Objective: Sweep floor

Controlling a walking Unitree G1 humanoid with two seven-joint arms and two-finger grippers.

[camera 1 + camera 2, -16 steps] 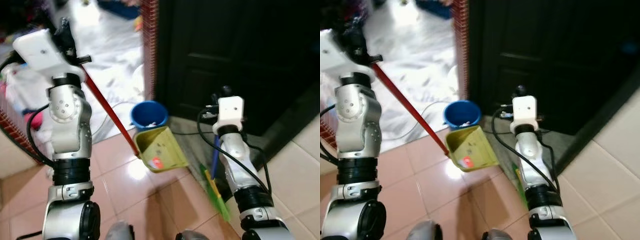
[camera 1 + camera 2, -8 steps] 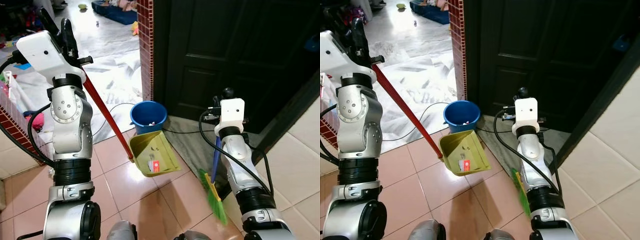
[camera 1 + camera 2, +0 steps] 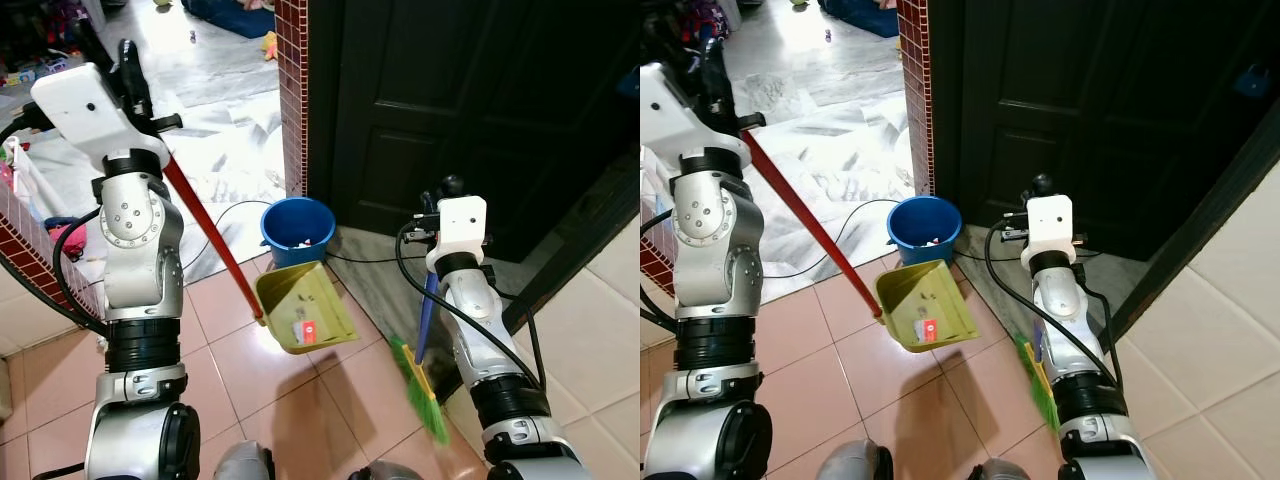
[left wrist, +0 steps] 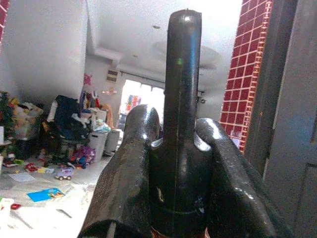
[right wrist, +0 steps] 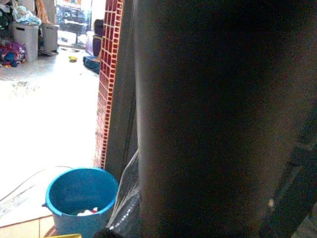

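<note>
Left gripper [image 4: 178, 148] raised at 10 o'clock, jaws clenched on red handle [image 3: 208, 238]; yellow dustpan [image 3: 303, 308] at handle's low end, centre, above pink tile floor [image 3: 300, 400], scraps inside; blue bucket [image 3: 298, 232] just beyond at 12 o'clock, by dark door [image 3: 470, 110]; right gripper [image 3: 452, 188] at 3 o'clock, jaw state hidden, cannot tell; blue-handled green broom [image 3: 420, 385] slanting below right arm at 5 o'clock.

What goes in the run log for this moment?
left gripper: shut on dustpan handle | dustpan: holds litter, beside blue bucket | right arm: carries green broom
</note>
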